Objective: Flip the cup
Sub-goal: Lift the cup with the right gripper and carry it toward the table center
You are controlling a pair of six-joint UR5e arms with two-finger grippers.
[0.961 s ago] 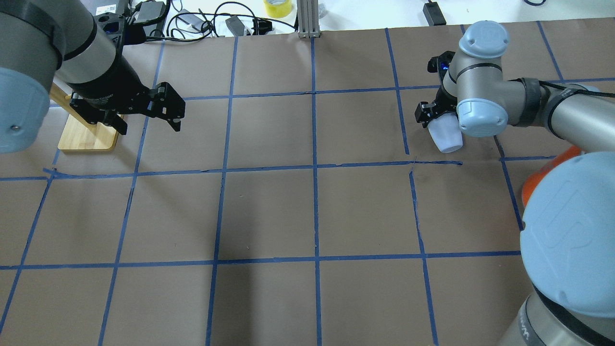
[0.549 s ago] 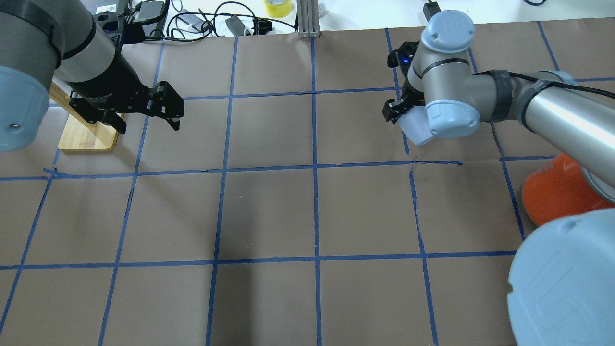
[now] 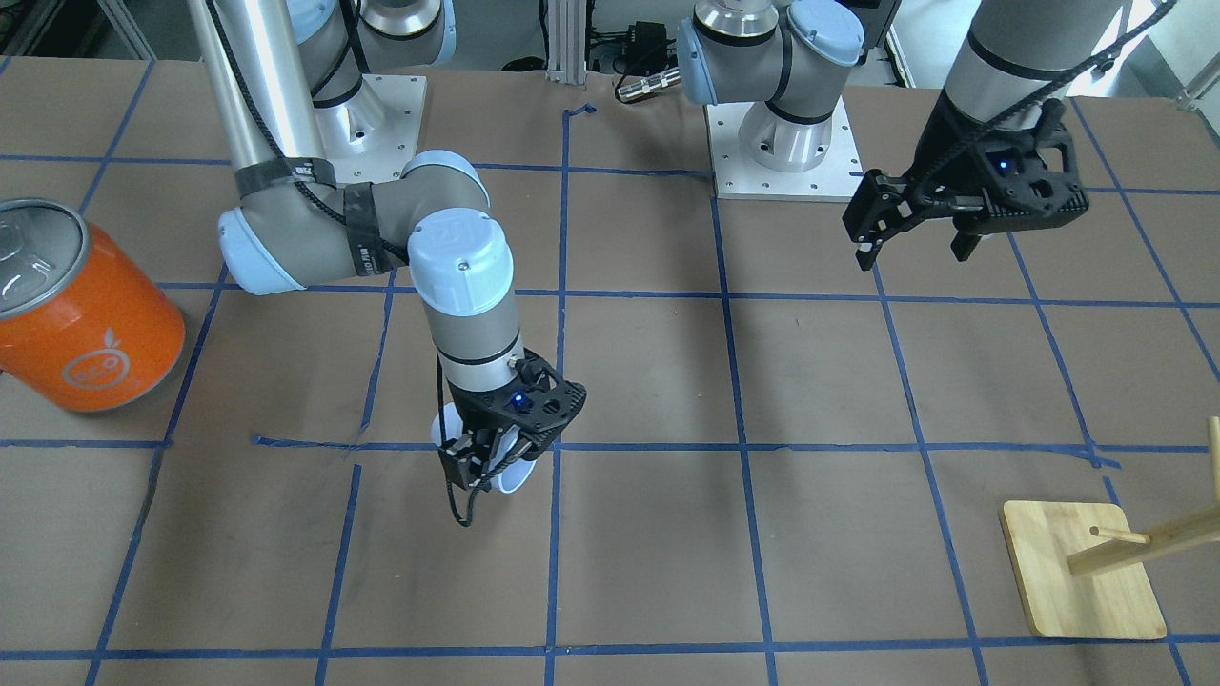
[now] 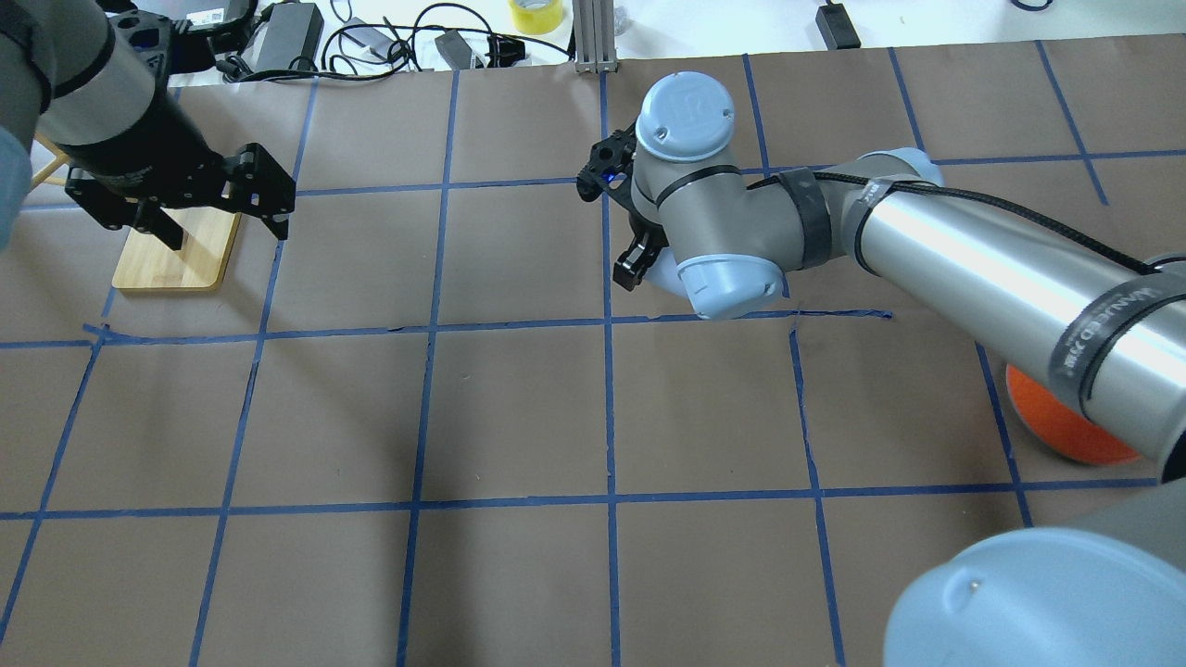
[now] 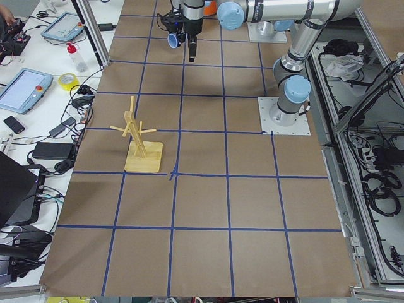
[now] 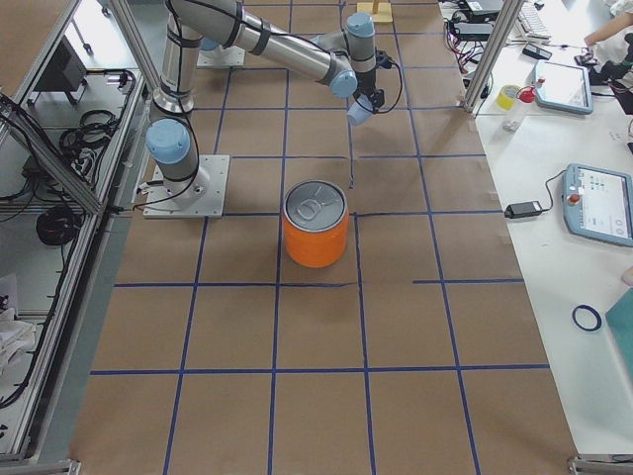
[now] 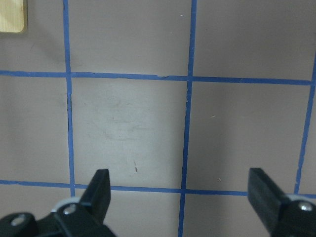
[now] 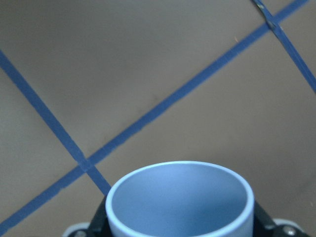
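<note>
My R gripper point(image 3: 484, 459) clamps the cup point(image 8: 180, 207) off the table point(image 4: 519, 417), mouth prob. sideways, view's poor. L gripper point(image 7: 180, 182) spread wide.

Overhead, the right arm point(image 4: 973, 250) hides most of the cup point(image 4: 660, 275).

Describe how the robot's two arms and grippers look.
The left arm and right arm are silver-grey tubes with pale blue round joint caps. A black cable is strapped along the right arm. The left gripper and right gripper are black, two-fingered, each with a small blue light.
</note>
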